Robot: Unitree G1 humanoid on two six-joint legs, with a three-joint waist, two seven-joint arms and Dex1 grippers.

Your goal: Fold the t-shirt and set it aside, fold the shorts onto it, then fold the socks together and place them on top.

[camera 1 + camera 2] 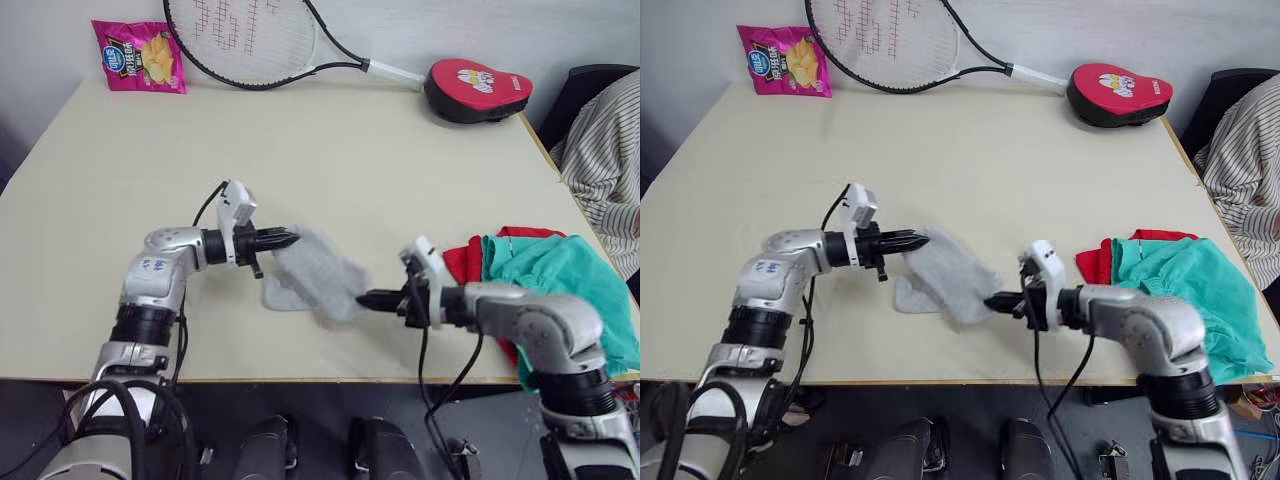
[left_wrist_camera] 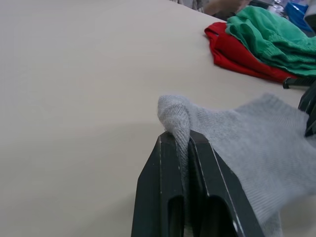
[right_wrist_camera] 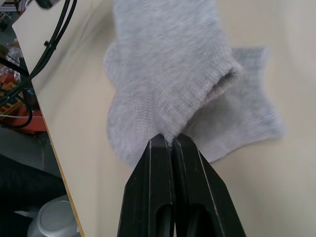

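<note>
The socks (image 1: pixel 312 275) were found near the table's front edge and between the two arms, one sock held up off the table, stretched over the other. The left gripper (image 1: pixel 292 238) was clamped on a bunched fold at one end of the upper sock, its fingers (image 2: pixel 163 197) pressed together with a ridge of grey knit squeezed between them. The right gripper (image 1: pixel 366 298) was closed on the opposite end, its fingers (image 3: pixel 158 197) pinching the fabric edge beside the open cuff. The second sock was seen flat beneath, partly covered. The t-shirt (image 1: pixel 465 258) and the shorts (image 1: pixel 560 275) were stacked at the table's right front corner, the shorts on top, well apart from the socks. The socks were judged to be very light, soft and wholly limp, with no stiffness to hold a shape; any unsupported length would be expected to sag and drape. The knit surface was judged to be grippy rather than slippery, and not fragile, so a firm pinch would be tolerated. A hold at the extreme ends, as shown, was considered suitable for spreading and aligning; for carrying the pair to the stack, a pinch through both layers was judged advisable, since the lower sock could otherwise be left behind.
</note>
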